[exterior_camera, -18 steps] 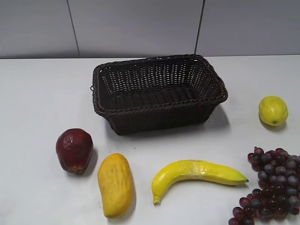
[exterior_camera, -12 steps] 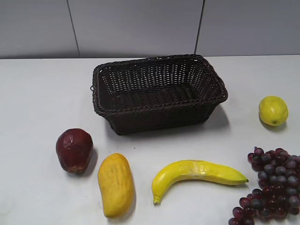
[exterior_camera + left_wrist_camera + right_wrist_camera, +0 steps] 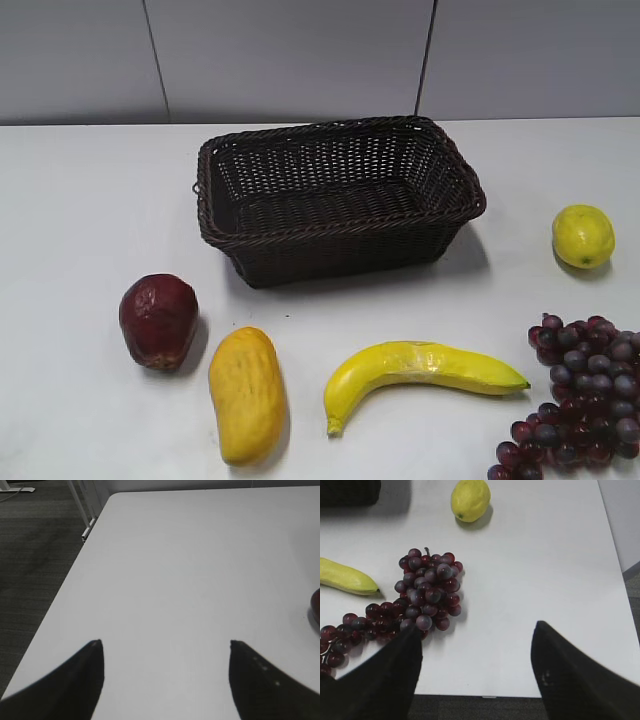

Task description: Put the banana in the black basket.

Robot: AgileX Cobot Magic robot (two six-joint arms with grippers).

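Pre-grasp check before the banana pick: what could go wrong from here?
1. The grapes crowd the tip of the banana; the open right gripper may snag them.
2. The mango is also yellow and elongated; wrong pick is possible.
3. The black basket may slide if its rim is bumped.

Grapes (image 3: 580,400) and banana (image 3: 345,577) cut by frame edges

Counted on the white table (image 3: 80,200): one banana (image 3: 420,368), one black basket (image 3: 340,197), one mango (image 3: 247,393), one lemon (image 3: 582,236). Also one dark red fruit (image 3: 158,320) and one bunch of purple grapes (image 3: 575,395). Two grippers, left (image 3: 165,647) and right (image 3: 476,630).
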